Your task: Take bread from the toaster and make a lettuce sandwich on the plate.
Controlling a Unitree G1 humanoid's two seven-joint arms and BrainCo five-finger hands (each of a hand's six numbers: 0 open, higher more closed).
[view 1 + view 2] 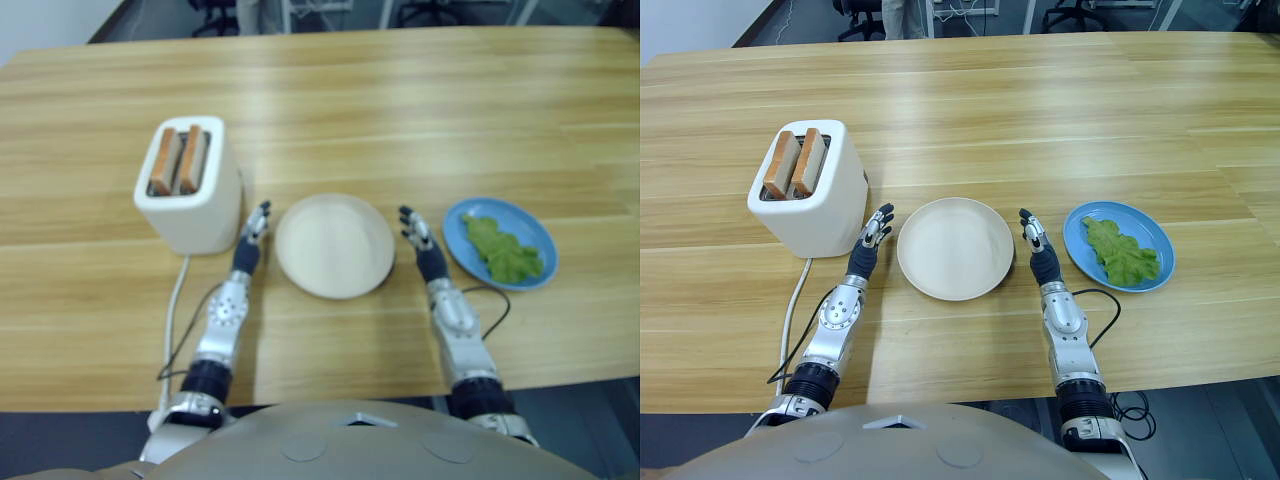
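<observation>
A white toaster [810,195] stands on the left of the wooden table with two slices of bread [796,162] upright in its slots. An empty beige plate [955,247] lies in the middle. On the right, a blue plate [1150,232] carries a lettuce leaf [1119,251]. My left hand [872,238] hovers between the toaster and the beige plate, fingers straight and holding nothing. My right hand [1035,240] hovers between the beige plate and the blue plate, also flat and empty.
The toaster's white cord [792,310] runs down to the table's near edge beside my left arm. A black cable [1102,312] loops beside my right forearm. The far half of the table [1020,90] is bare wood; chair legs stand beyond it.
</observation>
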